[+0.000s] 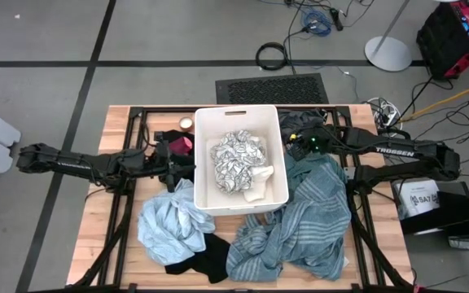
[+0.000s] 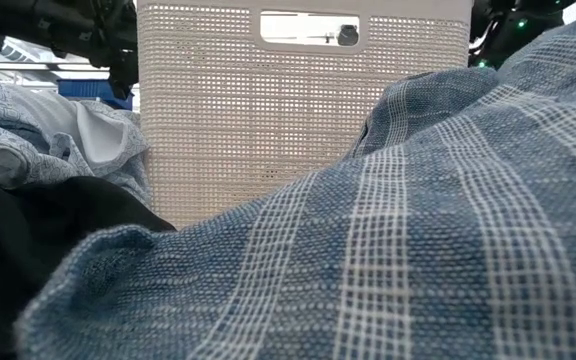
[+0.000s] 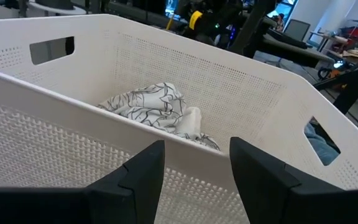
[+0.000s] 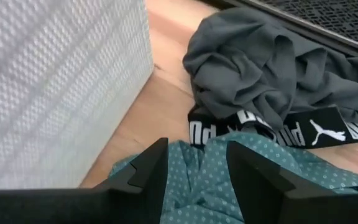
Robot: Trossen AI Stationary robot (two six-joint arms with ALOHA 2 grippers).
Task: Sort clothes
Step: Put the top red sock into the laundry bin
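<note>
While the left gripper (image 3: pixel 194 171) hovers open and empty beside the bin (image 1: pixel 281 175), the white patterned garment (image 1: pixel 234 161) (crumpled, no clear axis) lies inside

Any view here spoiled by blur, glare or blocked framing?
Low view: the striped garment lies right against the lens, soft and filling most of the frame, so the white bin behind it is partly hidden. High view: even light, no glare. Left wrist view: the bin wall fills the foreground. Right wrist view: clear, dark grey garment sharp.
</note>
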